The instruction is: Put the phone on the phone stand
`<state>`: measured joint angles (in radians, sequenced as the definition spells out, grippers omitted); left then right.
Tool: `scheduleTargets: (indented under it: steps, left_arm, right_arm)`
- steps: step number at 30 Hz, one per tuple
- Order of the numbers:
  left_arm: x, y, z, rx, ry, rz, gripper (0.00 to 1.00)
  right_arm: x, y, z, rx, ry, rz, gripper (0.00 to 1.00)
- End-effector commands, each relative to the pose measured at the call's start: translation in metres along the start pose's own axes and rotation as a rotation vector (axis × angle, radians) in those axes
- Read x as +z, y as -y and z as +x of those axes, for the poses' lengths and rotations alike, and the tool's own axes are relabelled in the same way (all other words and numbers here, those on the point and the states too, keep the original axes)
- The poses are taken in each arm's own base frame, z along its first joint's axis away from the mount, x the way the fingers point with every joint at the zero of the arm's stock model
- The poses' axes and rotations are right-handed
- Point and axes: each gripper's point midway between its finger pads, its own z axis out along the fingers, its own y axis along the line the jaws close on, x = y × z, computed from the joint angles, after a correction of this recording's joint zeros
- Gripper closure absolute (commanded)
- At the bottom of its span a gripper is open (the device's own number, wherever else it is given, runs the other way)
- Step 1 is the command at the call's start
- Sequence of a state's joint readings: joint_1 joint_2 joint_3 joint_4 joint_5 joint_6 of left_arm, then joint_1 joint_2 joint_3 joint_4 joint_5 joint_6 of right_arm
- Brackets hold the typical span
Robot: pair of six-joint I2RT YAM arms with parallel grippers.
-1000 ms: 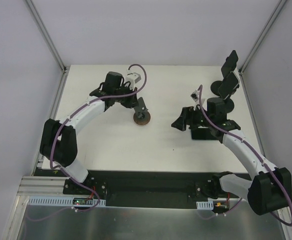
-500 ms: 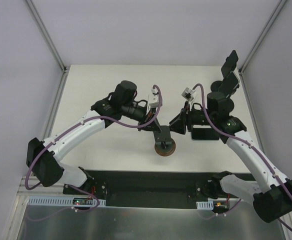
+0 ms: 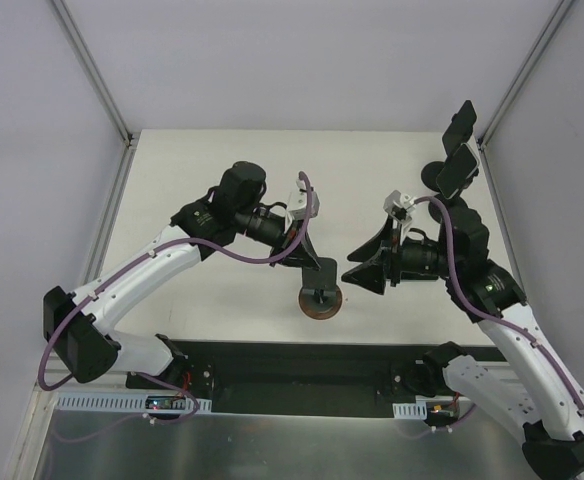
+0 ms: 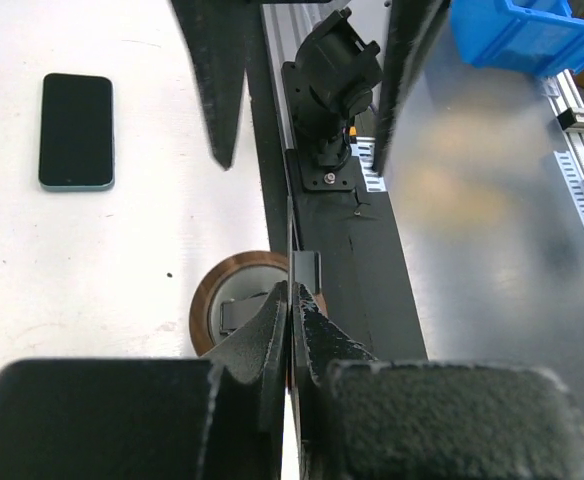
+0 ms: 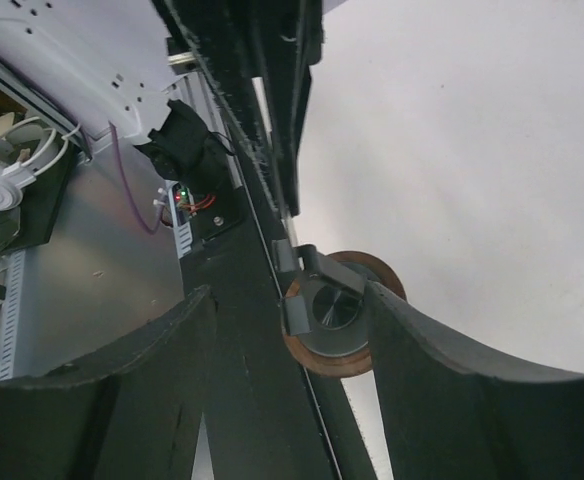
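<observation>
My left gripper (image 3: 307,262) (image 4: 292,292) is shut on the thin black plate of the phone stand (image 3: 321,300). The stand's round brown base (image 4: 234,312) hangs near the table's front edge. The phone (image 4: 76,130), dark with its screen up, lies flat on the white table; in the top view my right arm hides it. My right gripper (image 3: 360,266) (image 5: 290,292) is open and points left at the stand (image 5: 337,318), whose base shows between its fingers, close to the right one. Whether it touches, I cannot tell.
Two more black stands with round bases (image 3: 454,172) are at the back right corner. A black strip (image 3: 292,365) runs along the table's front edge, with the arm mount (image 4: 330,85) on it. A blue bin (image 4: 532,35) sits beyond the metal ledge.
The left arm has carried the stand from the back middle toward the front edge. The right gripper has risen and turned toward the stand.
</observation>
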<state>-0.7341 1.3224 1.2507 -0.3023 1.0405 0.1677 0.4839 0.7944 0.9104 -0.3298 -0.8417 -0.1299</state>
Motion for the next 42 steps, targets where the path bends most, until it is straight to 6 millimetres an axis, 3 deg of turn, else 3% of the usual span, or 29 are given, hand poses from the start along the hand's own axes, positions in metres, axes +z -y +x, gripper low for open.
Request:
scheduleTargets:
  steps: [1, 14, 19, 20, 22, 23, 26, 27, 28, 31, 33, 35, 36, 37, 38, 39, 41, 42]
  left_arm:
    - [-0.001, 0.012, -0.021, 0.09, 0.044, 0.049, 1.0]
    - [0.005, 0.01, -0.016, 0.058, 0.032, 0.084, 1.0]
    - [0.005, 0.009, -0.015, 0.054, 0.03, 0.086, 1.0]
    - [0.006, 0.01, -0.015, 0.051, 0.031, 0.091, 1.0]
    - [0.005, 0.01, -0.016, 0.049, 0.031, 0.086, 1.0]
    - [0.004, 0.01, -0.018, 0.054, 0.034, 0.078, 1.0]
    - [0.0, 0.006, -0.024, 0.063, 0.042, 0.016, 1.0]
    - [-0.002, -0.003, -0.027, 0.051, 0.044, -0.053, 0.99]
    - [-0.006, -0.005, -0.032, 0.057, 0.053, -0.089, 0.91]
    - [-0.016, -0.01, -0.042, 0.08, 0.078, -0.184, 0.83]
    - [-0.022, -0.016, -0.045, 0.069, 0.092, -0.25, 0.64]
    - [-0.038, -0.038, -0.052, 0.063, 0.12, -0.436, 0.47]
    - [-0.045, -0.05, -0.049, 0.04, 0.126, -0.519, 0.34]
    - [-0.061, -0.064, -0.052, 0.037, 0.142, -0.643, 0.28]
    - [-0.067, -0.071, -0.05, 0.029, 0.142, -0.7, 0.25]
    - [-0.072, -0.076, -0.047, 0.019, 0.141, -0.741, 0.23]
    - [-0.08, -0.08, -0.047, 0.009, 0.153, -0.798, 0.23]
    - [-0.081, -0.078, -0.048, 0.002, 0.16, -0.798, 0.23]
  right_arm:
    - [0.0, -0.019, -0.003, 0.012, 0.022, -0.089, 0.39]
    - [0.034, -0.004, -0.005, 0.026, 0.021, -0.088, 0.57]
    - [0.049, -0.002, 0.006, 0.035, -0.021, -0.108, 0.63]
    - [0.051, -0.001, 0.005, 0.028, -0.012, -0.108, 0.67]
    - [0.054, -0.003, 0.006, 0.023, -0.008, -0.123, 0.91]
    - [0.054, -0.003, 0.007, 0.02, -0.009, -0.123, 0.99]
    - [0.052, 0.002, 0.015, -0.005, -0.003, -0.096, 0.99]
    - [0.051, 0.012, 0.015, -0.019, 0.011, -0.035, 0.99]
    - [0.047, 0.015, 0.015, -0.026, 0.024, -0.004, 0.99]
    - [0.04, 0.03, 0.021, -0.028, 0.047, 0.096, 0.99]
    - [0.036, 0.047, 0.023, -0.018, 0.074, 0.186, 1.0]
    - [0.029, 0.062, 0.026, 0.015, 0.1, 0.279, 1.0]
    - [0.02, 0.084, 0.024, 0.033, 0.13, 0.395, 1.0]
    - [0.011, 0.095, 0.024, 0.046, 0.15, 0.46, 1.0]
    - [0.004, 0.106, 0.026, 0.074, 0.164, 0.519, 1.0]
    - [-0.017, 0.134, 0.028, 0.113, 0.197, 0.65, 1.0]
    - [-0.04, 0.151, 0.026, 0.173, 0.262, 0.739, 1.0]
    - [-0.064, 0.169, 0.023, 0.195, 0.311, 0.828, 1.0]
